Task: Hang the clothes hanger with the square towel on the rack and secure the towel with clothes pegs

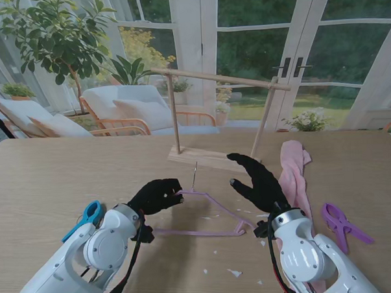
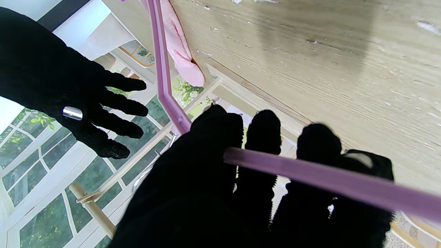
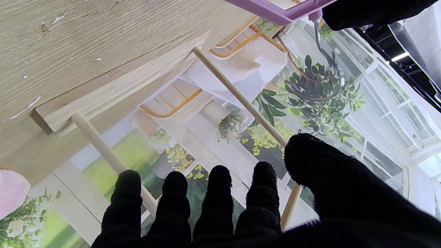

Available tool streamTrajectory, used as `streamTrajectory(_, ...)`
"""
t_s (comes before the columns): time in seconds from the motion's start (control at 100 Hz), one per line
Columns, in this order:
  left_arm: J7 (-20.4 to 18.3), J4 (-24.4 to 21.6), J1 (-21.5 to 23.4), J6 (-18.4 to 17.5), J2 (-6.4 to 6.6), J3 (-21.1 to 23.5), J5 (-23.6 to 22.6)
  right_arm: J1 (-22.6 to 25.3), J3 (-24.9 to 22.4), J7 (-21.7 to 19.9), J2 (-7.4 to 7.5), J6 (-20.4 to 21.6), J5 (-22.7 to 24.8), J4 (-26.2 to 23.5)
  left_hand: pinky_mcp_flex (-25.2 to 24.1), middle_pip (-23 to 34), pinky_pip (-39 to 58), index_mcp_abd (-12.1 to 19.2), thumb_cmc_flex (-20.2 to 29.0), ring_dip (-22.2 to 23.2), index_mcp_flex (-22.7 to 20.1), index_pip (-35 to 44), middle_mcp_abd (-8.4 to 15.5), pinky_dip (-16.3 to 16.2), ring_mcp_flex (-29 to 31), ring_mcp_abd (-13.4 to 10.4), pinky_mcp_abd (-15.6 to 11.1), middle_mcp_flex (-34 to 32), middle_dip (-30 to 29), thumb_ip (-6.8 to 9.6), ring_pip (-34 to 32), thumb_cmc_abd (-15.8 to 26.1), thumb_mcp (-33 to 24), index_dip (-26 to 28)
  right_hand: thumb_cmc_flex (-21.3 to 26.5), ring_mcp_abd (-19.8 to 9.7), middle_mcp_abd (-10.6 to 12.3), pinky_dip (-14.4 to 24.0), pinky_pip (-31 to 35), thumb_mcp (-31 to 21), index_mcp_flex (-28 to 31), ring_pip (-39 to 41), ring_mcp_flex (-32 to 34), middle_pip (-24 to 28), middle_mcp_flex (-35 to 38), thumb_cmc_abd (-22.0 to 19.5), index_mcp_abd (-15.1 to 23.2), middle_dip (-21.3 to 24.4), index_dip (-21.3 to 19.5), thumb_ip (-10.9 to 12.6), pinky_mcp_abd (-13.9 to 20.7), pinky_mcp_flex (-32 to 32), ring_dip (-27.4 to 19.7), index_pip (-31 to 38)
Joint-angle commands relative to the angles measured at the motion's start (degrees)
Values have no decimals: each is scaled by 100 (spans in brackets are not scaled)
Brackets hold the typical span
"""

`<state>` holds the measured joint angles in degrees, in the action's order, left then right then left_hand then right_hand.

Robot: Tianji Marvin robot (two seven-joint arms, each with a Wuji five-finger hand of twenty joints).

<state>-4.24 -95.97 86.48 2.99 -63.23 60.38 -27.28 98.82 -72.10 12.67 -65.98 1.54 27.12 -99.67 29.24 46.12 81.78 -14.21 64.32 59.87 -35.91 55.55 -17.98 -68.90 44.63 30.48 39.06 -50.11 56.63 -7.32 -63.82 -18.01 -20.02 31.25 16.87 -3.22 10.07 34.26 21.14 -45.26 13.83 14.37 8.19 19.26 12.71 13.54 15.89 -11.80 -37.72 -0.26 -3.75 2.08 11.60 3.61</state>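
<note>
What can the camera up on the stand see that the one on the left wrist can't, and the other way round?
Only the stand view shows the blue peg, the purple peg and the rack's top bar whole. Only the left wrist view shows the left hand's fingers curled around the hanger's purple bar from close up. Both show the hanger, the pink towel lying on the table, and the right hand open with fingers spread.

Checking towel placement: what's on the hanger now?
Nothing: the hanger is bare, held by the left hand. The towel lies on the table, partly hidden behind the right hand.
</note>
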Motion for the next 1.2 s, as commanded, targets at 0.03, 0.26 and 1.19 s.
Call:
streamTrajectory(0.03, -208, -77, -17, 30, 6, 31, 45, 20, 19, -64, -48, -23, -2, -16, -414, -810, -560, 266, 274, -785, -320, -221, 177, 881, -128, 123, 93, -283, -461, 85, 987, -143, -415, -312, 46, -131, 93, 96, -24, -112, 3, 67, -25, 115, -102, 106, 171, -41, -42, 84, -23, 24, 37, 25)
streamTrajectory(0.26, -487, -144, -64, 90, 59, 57, 107, 22, 15, -53, -51, -22, -7, -16, -372, -2177, -1238, 844, 510, -1875, -1313, -419, 294, 2770, 10, -193, -72, -789, -999, -37, 2168, -617, -1981, -121, 46, -131, 89, 96, -13, -120, 7, 79, -28, 133, -105, 105, 166, -48, -39, 74, -19, 21, 42, 31)
streamTrajectory(1.19, -382, -148, -40, -55, 32, 103, 201, 22, 23, -36, -54, -39, 4, -14, 1669, 485, 1768, 480, -502, 558, -127, 203, 80, 75, 445, -313, -167, -156, 483, -190, -1565, -773, -1660, 102, 49, -104, 44, 87, 18, -143, 44, 142, -25, 222, -109, 113, 129, -84, -28, 57, -45, 47, 73, 58)
